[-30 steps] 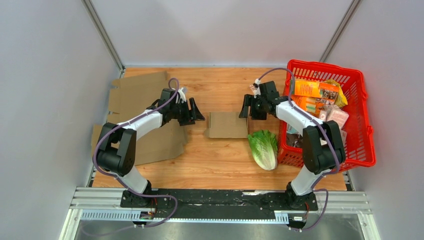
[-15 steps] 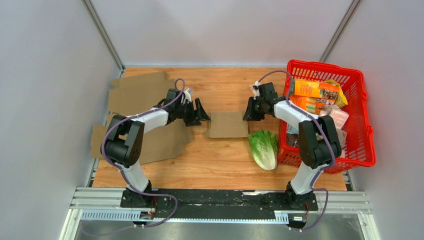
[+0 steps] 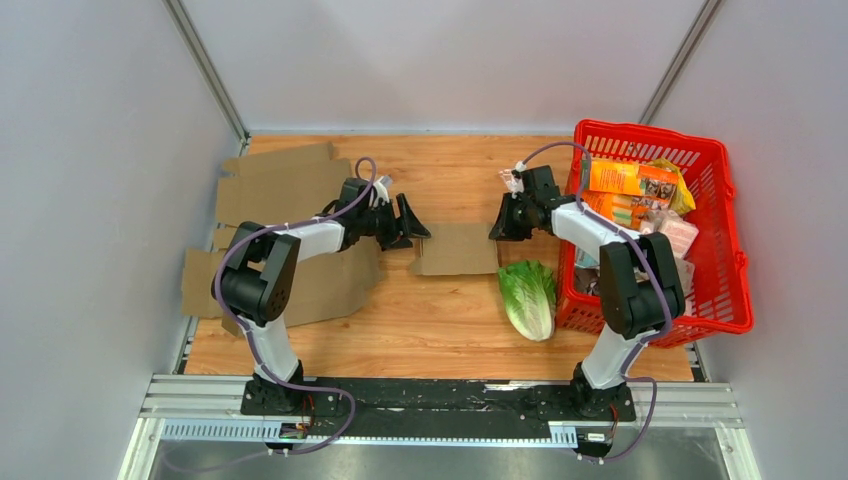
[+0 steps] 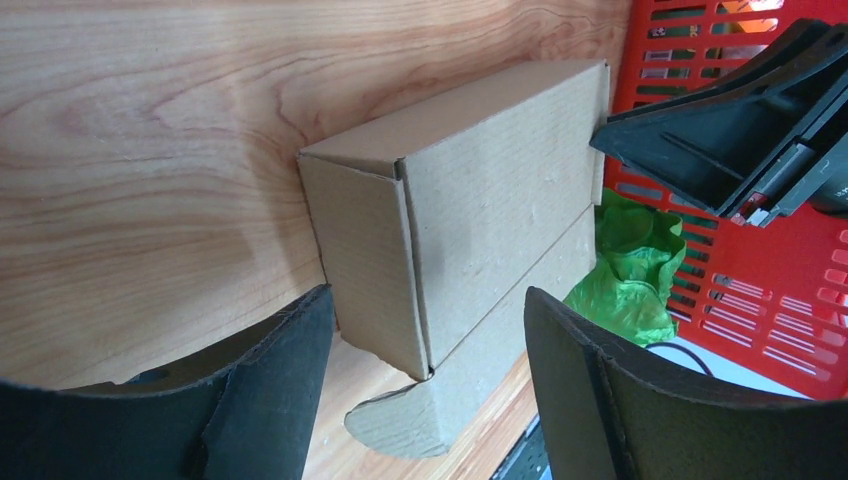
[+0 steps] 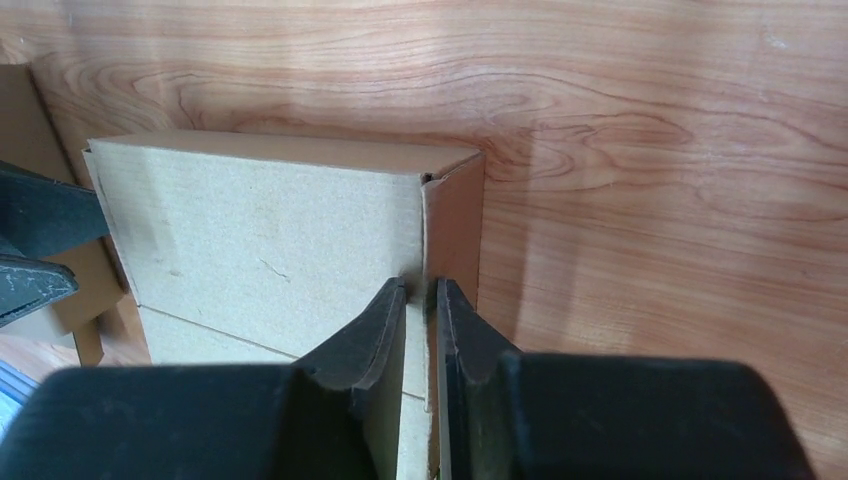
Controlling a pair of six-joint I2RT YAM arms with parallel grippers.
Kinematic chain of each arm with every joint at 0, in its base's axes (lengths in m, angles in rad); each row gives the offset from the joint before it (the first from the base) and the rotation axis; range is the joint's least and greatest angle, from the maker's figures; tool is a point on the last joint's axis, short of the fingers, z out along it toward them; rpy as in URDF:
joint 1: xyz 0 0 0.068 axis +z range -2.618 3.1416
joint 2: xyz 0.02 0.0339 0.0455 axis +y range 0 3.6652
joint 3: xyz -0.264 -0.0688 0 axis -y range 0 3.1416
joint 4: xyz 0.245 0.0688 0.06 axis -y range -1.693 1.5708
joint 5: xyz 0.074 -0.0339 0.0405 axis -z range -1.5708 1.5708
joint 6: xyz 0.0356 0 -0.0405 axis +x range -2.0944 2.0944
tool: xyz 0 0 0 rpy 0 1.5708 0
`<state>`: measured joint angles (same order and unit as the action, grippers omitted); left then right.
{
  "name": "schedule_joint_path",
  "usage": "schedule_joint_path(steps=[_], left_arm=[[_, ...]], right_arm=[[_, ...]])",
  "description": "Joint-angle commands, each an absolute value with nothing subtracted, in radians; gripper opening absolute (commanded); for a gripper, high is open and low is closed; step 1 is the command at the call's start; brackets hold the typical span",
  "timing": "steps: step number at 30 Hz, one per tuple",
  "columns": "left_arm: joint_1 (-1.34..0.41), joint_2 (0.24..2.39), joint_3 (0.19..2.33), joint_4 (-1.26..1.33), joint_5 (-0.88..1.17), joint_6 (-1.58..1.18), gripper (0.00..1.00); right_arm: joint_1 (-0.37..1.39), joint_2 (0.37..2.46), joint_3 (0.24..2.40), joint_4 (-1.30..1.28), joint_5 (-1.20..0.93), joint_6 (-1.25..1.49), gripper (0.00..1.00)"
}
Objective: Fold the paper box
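Note:
The brown paper box (image 3: 455, 248) lies low and closed-looking on the wooden table between the arms. A rounded tab pokes out at its near left corner (image 4: 430, 420). My left gripper (image 3: 416, 226) is open, its two fingers straddling the box's left end (image 4: 365, 250) without touching it. My right gripper (image 3: 497, 230) is at the box's right end. In the right wrist view its jaws (image 5: 420, 285) are pinched together on the thin cardboard edge where the top (image 5: 260, 230) meets the right end wall.
A red basket (image 3: 735, 250) full of groceries (image 3: 630, 185) stands at the right, close behind the right arm. A green lettuce (image 3: 528, 295) lies just in front of the box's right end. Flat cardboard sheets (image 3: 280, 185) cover the table's left side.
The right gripper has closed from wide open onto the box's right edge. The left gripper has moved right, up to the box's left end, still open.

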<state>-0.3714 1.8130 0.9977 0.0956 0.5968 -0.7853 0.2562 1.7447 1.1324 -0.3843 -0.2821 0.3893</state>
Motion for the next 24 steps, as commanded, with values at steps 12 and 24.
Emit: schedule_joint_path(steps=[12, 24], left_arm=[[-0.379, 1.776, 0.94, 0.195, 0.557, -0.822, 0.79], [-0.379, 1.786, 0.934, 0.198, 0.546, -0.813, 0.79]], right_arm=[[0.166, 1.772, 1.075, -0.338, -0.328, 0.437, 0.08], [0.123, 1.769, 1.052, -0.321, -0.342, 0.468, 0.0]])
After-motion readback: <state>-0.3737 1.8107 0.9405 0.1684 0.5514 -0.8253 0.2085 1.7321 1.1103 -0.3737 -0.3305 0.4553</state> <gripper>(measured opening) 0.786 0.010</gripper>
